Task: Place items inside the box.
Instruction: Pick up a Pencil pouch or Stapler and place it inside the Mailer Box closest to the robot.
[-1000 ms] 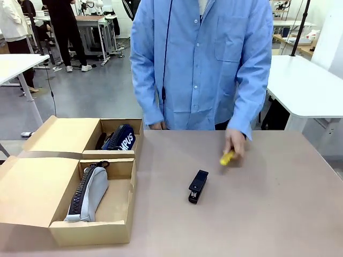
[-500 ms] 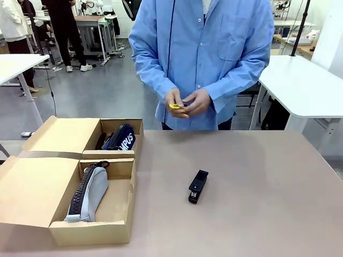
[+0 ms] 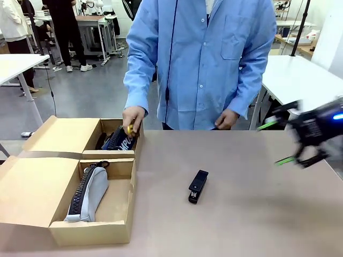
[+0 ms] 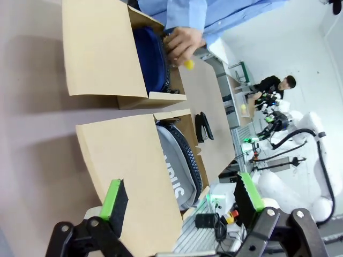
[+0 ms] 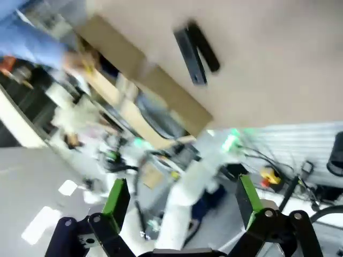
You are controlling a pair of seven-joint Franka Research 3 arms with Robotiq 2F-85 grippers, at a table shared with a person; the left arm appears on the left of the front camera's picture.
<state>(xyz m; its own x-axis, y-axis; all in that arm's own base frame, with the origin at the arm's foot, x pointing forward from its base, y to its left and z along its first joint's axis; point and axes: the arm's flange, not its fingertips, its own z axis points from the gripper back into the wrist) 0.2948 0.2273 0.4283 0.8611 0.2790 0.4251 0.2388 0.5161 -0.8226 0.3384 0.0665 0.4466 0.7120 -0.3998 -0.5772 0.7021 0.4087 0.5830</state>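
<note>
- While the person's hand [image 3: 133,118] holds the yellow utility knife [image 3: 130,129] over the far compartment of the box [image 3: 59,136], the front view has the right gripper [image 3: 275,143] blurred above the table's right side. Its fingers are spread wide with nothing between them.
- From those fingertips the stapler [image 3: 198,186] lies well apart, flat on the table toward the box. The knife sits farther off the same way, just above the navy pouch [image 3: 115,140], and the grey pouch [image 3: 88,195] lies in the near compartment.
- Left wrist view: the left gripper [image 4: 181,198] has its fingers [image 4: 114,199] parted and empty.
- Straight ahead of the gap lies the grey pouch [image 4: 179,166] in its compartment of the box [image 4: 102,48].
- Just past that pouch, on the side of the finger at picture right, the stapler [image 4: 203,126] rests on the table.
- Farther ahead of the fingertips sits the navy pouch [image 4: 153,59], with the hand [image 4: 184,43] and knife [image 4: 188,65] at its edge.
- Right wrist view, much blurred: the right gripper [image 5: 181,197] stands wide, its fingers [image 5: 245,195] holding nothing.
- Well ahead of the gap the stapler [image 5: 195,51] lies on the table, apart from both fingertips.
- Beside it, toward the finger at picture left, runs the box [image 5: 161,85].
- Farther that way the hand [image 5: 75,60] holds a yellow speck, the knife [image 5: 88,67].
</note>
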